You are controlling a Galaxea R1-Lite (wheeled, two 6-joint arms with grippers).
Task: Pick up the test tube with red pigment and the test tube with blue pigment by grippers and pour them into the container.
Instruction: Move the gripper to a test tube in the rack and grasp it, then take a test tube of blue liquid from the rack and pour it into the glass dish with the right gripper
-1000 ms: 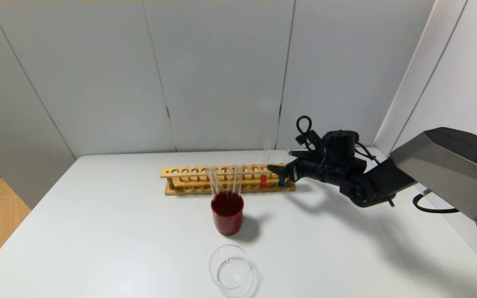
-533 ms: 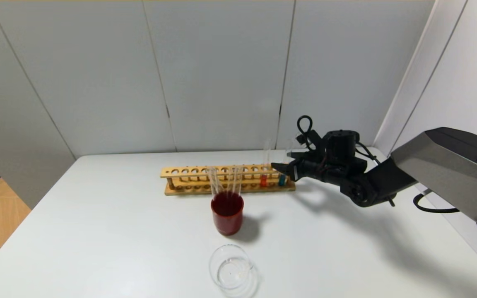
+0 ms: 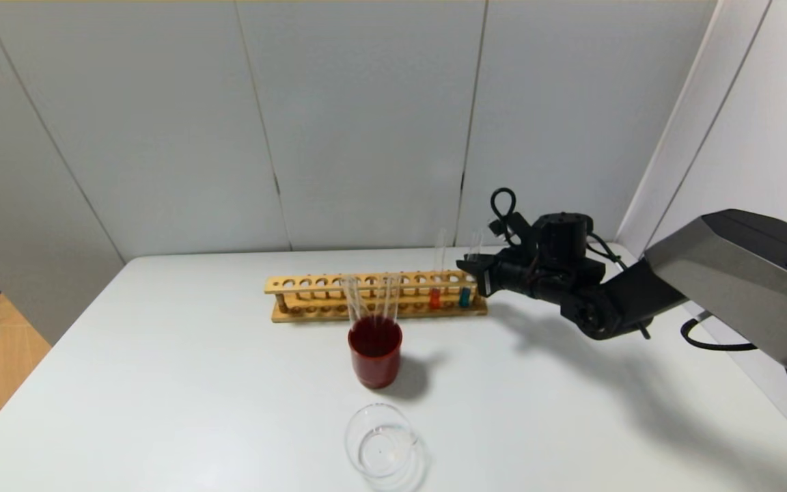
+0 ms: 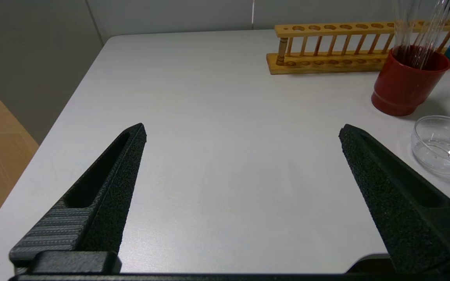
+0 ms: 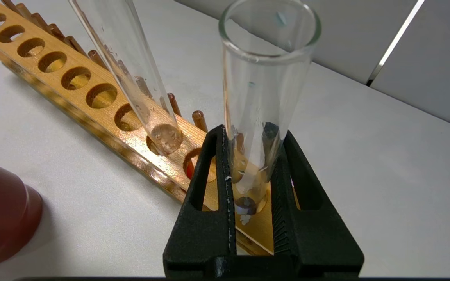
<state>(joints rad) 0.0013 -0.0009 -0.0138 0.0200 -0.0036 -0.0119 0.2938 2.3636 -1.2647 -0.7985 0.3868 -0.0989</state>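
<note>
The right gripper (image 3: 473, 268) has closed on the blue tube (image 5: 266, 97); half a second ago its fingers stood apart on either side of the glass. The fingers (image 5: 209, 183) now clamp the tube just above the rack's (image 3: 311, 299) top rail, at the rack's right end. The tube is upright and seated in its hole, blue liquid at the bottom (image 3: 464, 297). The red tube (image 3: 436, 295) stands two holes to the left, untouched. The left gripper (image 4: 242, 136) is parked high over the table's (image 3: 161, 383) left side, fingers wide apart, holding nothing. The container (image 3: 381, 441) sits at the front edge, just in front of the red cup (image 3: 375, 352), and holds no pigment. Judgement: grasp achieved; the next step is a straight vertical lift clear of the rack, since any tilt could bind the glass in its hole
</note>
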